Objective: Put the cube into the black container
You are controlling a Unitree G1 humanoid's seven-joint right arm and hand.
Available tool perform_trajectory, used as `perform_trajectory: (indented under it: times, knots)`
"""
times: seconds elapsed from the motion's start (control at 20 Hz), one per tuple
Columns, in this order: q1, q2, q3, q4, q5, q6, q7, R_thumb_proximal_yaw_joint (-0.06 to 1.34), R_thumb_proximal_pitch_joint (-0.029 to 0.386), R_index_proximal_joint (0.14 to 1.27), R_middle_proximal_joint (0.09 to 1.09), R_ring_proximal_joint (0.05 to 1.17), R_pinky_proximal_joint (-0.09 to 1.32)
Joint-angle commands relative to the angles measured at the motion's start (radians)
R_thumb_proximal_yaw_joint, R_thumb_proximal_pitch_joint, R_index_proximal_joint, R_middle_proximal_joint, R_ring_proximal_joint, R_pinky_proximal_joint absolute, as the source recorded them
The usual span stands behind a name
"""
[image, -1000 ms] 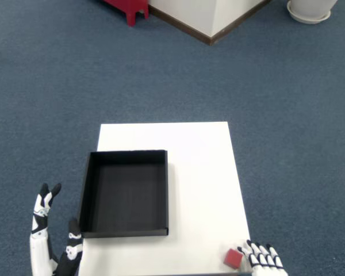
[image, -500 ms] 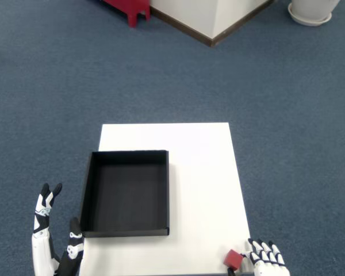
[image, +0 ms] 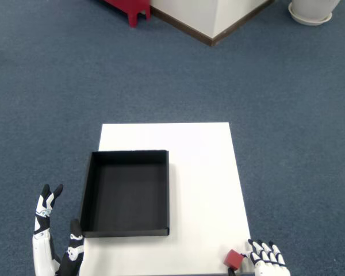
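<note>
Head view looks down on a wide blue carpeted floor (image: 57,86), and that is the biggest thing here by far. At the top edge sit a white wall corner with a dark skirting board (image: 210,20), a red plastic stool leg (image: 129,8) and part of a round white pot base (image: 310,10), all well apart from the action. Centre frame, the white rectangular counter (image: 201,167) runs its long side away from the robot. On its left half lies the shallow black rectangular container (image: 126,192), open side up, empty, long axis also running away from the robot, edges square to the counter. Open white surface lies between it and the small red cube (image: 234,260), which sits at the counter's near right corner, turned a little off square, no clear long axis. The white-and-black right hand (image: 266,261) is just beside the cube on its right, fingers (image: 263,248) side by side, pointing forward; whether they touch or pinch it, I cannot tell. The white-and-black left hand (image: 52,238) stands left of the container, fingers up and apart.
</note>
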Motion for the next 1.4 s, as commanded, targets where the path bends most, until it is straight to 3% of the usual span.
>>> perform_trajectory:
  times: [0.05, 0.5, 1.05, 1.2, 1.4]
  knots:
    - [-0.001, -0.023, -0.003, 0.011, 0.008, -0.014, -0.019, 1.20, 0.180, 1.02, 0.27, 0.22, 0.03]
    - [-0.053, -0.014, 0.032, 0.006, -0.048, -0.088, -0.211, 1.20, 0.183, 1.02, 0.27, 0.21, 0.01]
    - [-0.225, 0.014, 0.003, -0.008, -0.174, -0.258, -0.296, 1.21, 0.176, 1.03, 0.27, 0.19, -0.02]
    - [-0.324, 0.018, -0.029, -0.085, -0.255, -0.287, -0.313, 1.20, 0.175, 1.03, 0.27, 0.19, -0.02]
    - [-0.421, -0.084, -0.157, -0.372, -0.411, -0.175, -0.299, 1.19, 0.177, 1.03, 0.27, 0.18, -0.02]
